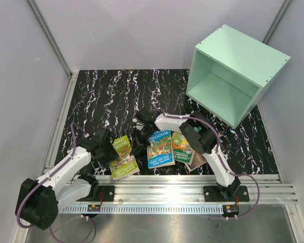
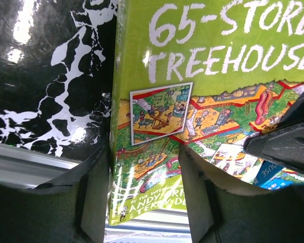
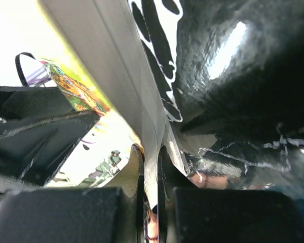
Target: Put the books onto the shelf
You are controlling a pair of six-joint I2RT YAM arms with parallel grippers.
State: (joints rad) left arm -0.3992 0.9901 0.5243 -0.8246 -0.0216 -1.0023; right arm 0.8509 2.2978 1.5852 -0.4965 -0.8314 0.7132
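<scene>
The right jaws were clenched on the thin right-hand edge of the lime-green book (image 1: 122, 153), near the front of the bench (image 1: 111, 96). The left jaws stood apart astride its opposite, spine-side edge, gripping nothing. The book's long axis ran roughly away from the arm bases, its near end by the front rail. The shelf (image 1: 233, 76) sat well apart at the far right, its open face turned toward the arms, which likely made the right arm the nearer carrier. A blue book (image 1: 159, 148) and a green book (image 1: 181, 147) lay flat just beside, not yet shelved.
</scene>
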